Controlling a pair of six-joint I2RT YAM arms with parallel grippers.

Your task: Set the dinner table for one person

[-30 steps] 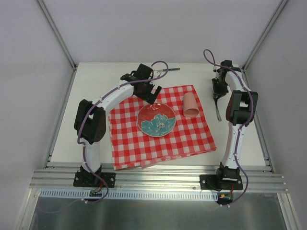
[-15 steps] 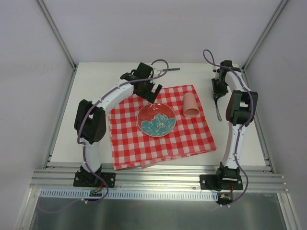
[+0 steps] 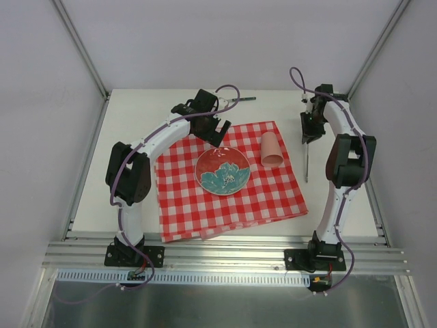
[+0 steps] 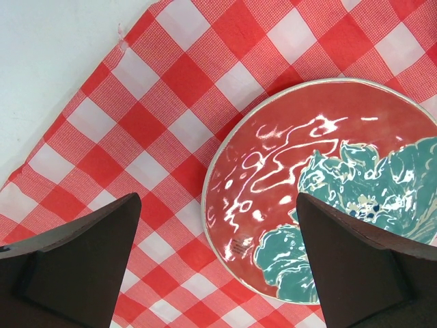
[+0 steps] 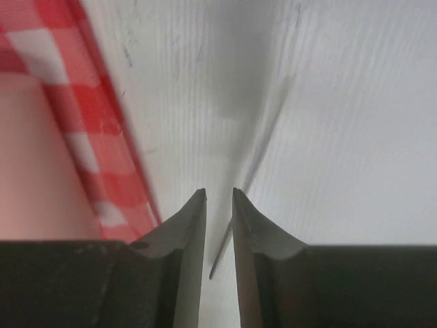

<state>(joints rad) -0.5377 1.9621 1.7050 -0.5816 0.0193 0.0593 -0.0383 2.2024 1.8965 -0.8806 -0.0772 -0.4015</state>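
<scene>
My right hand has its two fingers pressed nearly together on the end of a thin metal utensil, with only a narrow slit between them. I cannot tell what kind of utensil it is, because it shows edge-on. From above, it runs as a fine line from my right hand toward my own base. Under this hand lies the bare off-white dinner table. Just to the left of the fingers is the edge of the red-and-white checked cloth. On the cloth, a little further left, is the pink cup, which my wrist camera shows only as a blur.

My left hand is spread as wide as it goes and grips nothing. It hangs over the far left part of the cloth. The rim of the red plate with the teal flower falls in the gap between its fingers. From above, this hand sits just past the plate on its far side. A second dark utensil lies beyond the hand on the tabletop.

The dinner table spreads out on all sides of the cloth, and its aluminium rail runs along the near edge by my two bases.
</scene>
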